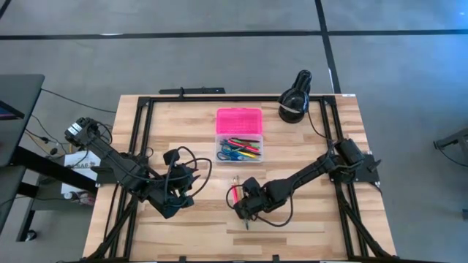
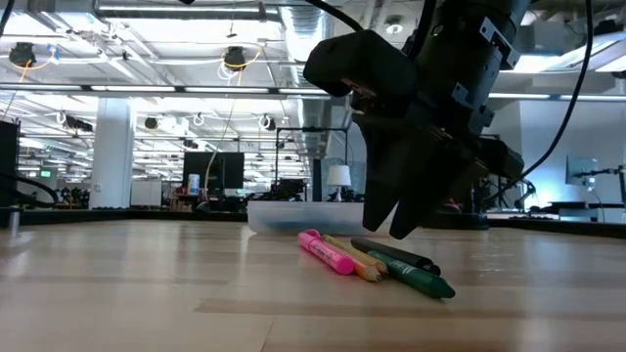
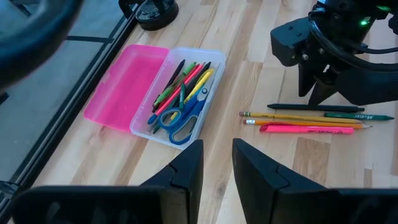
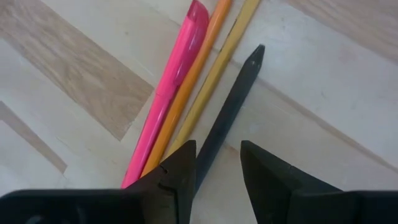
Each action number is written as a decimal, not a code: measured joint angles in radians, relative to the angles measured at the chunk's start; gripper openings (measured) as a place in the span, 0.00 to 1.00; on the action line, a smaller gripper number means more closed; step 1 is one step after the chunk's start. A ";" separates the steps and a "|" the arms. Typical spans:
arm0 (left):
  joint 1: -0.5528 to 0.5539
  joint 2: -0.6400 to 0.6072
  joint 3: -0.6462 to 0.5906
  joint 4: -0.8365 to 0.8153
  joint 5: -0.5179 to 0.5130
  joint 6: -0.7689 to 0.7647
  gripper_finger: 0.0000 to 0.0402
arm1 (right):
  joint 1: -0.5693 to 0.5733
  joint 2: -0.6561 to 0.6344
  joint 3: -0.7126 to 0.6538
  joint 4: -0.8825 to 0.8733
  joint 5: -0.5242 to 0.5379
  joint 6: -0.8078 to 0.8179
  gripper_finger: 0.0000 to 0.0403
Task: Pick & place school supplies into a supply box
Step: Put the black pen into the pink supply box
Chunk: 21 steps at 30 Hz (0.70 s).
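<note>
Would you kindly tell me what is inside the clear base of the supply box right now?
The supply box holds blue-handled scissors lying over a heap of pens and markers in red, green, yellow, pink and black. Whatever lies under that heap is covered.

Nothing readable showed in any view. A green pencil [image 3: 359,116] on the table carried small light printing, and a white label by the left arm's base [image 1: 79,165] had marks, both illegible.
</note>
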 joint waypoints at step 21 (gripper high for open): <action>0.000 0.000 0.000 0.000 0.000 -0.005 0.20 | 0.007 0.000 0.000 -0.001 0.002 0.001 0.29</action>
